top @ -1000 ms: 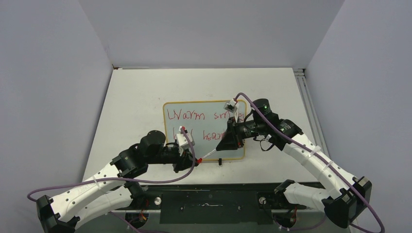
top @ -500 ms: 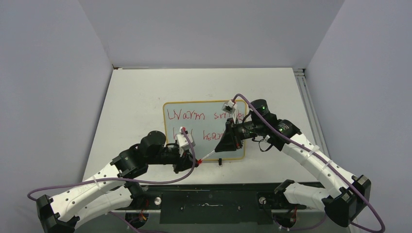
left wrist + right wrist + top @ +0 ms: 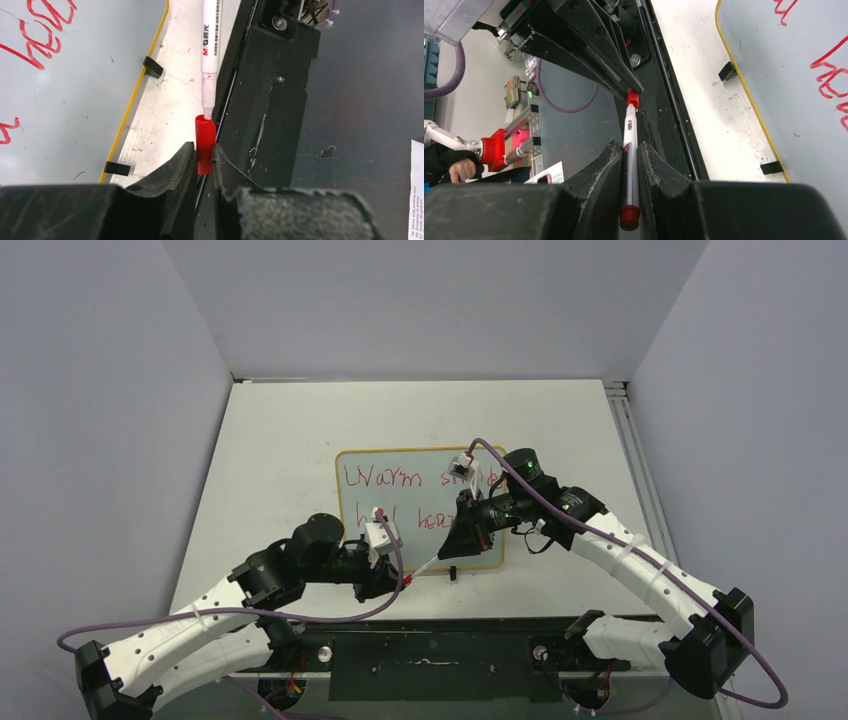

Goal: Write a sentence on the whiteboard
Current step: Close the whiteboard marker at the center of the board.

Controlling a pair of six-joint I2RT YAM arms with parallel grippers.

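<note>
The whiteboard point(image 3: 420, 498) lies flat on the white table point(image 3: 280, 440), in the centre of the top view and a little to the right. It is a pale, glossy rectangle with rounded corners and a thin yellow-orange frame. Small black feet stick out from its edge. One foot point(image 3: 452, 572) shows at the lower border in the top view, and two more point(image 3: 152, 66) show beside the yellow frame in the left wrist view.

The sentence point(image 3: 385, 478) is written in thin red marker strokes, in two lines. In the first line "Warm" is clear at the upper left of the board, and then "sm" begins before the right arm covers the rest. The second line is only partly readable, because both wrists hide parts of it. Red strokes also appear at the upper left of the left wrist view and at the upper right of the right wrist view.

The left gripper point(image 3: 202, 150) sits just below the lower edge of the board, and its jaws are clenched on a red cap point(image 3: 205, 142). The right gripper point(image 3: 630, 146) is over the lower right part of the board, and its jaws grasp the white barrel of the marker point(image 3: 629, 125). The narrow tip of the marker is at the open mouth of the cap.
</note>
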